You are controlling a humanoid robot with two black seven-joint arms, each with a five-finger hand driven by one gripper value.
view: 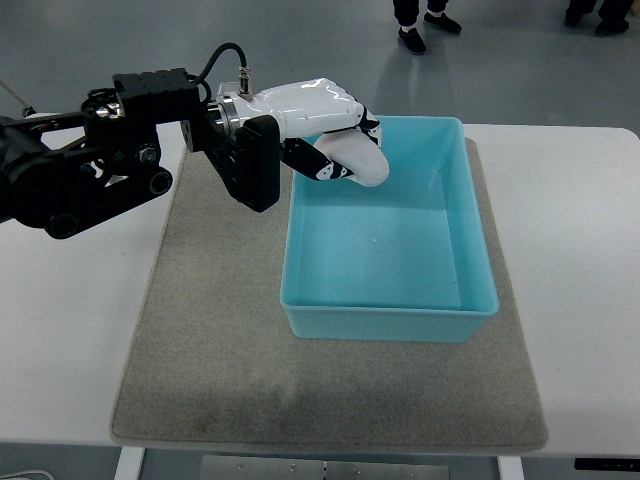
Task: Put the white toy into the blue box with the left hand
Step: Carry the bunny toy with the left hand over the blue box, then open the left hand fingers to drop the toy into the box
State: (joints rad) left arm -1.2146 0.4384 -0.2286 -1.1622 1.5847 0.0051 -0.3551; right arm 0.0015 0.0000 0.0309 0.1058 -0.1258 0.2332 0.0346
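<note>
The left hand (325,125) reaches over the far left corner of the blue box (388,318), fingers curled around the white toy (358,158), which hangs well above the box floor, presumably so it can drop cleanly inside. Toy and white fingers blend, so the exact grip is hard to tell.

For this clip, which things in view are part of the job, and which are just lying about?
Part of the job:
left hand
white toy, held in that hand over the box
blue box

Just there:
grey mat
white table
people's shoes on the floor beyond
</note>
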